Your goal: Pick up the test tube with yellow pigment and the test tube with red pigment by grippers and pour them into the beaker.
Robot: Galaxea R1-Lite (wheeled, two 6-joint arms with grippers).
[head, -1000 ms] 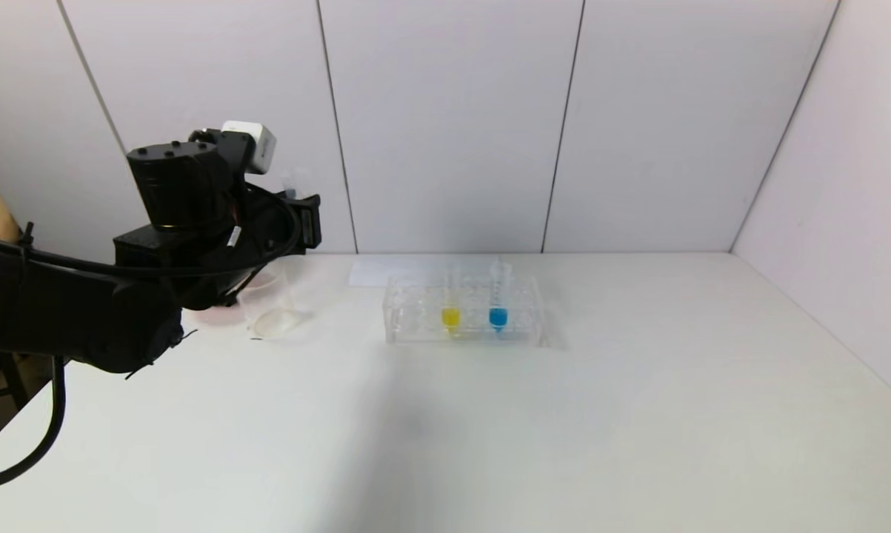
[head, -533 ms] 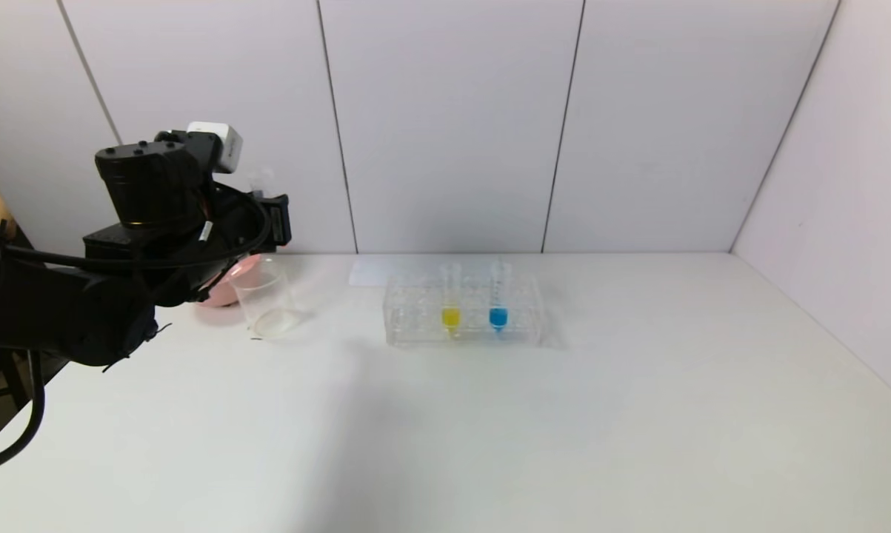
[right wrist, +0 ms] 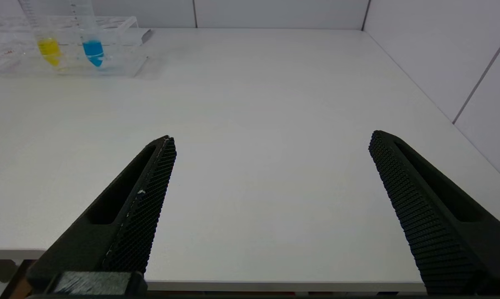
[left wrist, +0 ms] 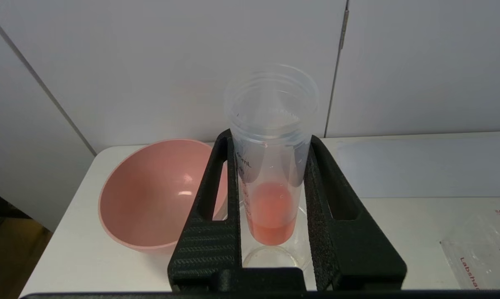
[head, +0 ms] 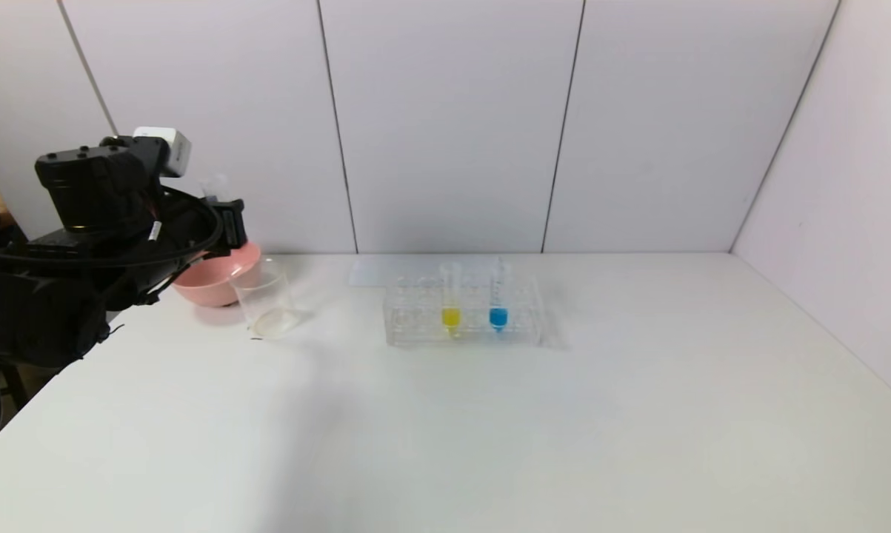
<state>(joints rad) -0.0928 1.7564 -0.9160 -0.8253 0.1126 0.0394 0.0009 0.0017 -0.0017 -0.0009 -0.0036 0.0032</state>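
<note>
My left gripper (head: 229,220) is shut on the test tube with red pigment (left wrist: 270,166) and holds it upright above the table's far left. The red-orange liquid sits in the tube's bottom. The clear beaker (head: 267,300) stands below and just right of that gripper, beside the pink bowl; its base shows under the tube in the left wrist view (left wrist: 274,258). The test tube with yellow pigment (head: 450,297) stands in the clear rack (head: 523,314), also in the right wrist view (right wrist: 49,45). My right gripper (right wrist: 271,137) is open and empty near the table's front edge.
A pink bowl (head: 212,280) sits left of the beaker. A tube with blue liquid (head: 498,297) stands in the rack right of the yellow one. A white sheet (head: 375,271) lies behind the rack. The clear plastic rack stands on the table.
My left arm has moved left with the red tube in its grip, uncovering the pink bowl and the beaker. The rack and its tubes have not moved.
</note>
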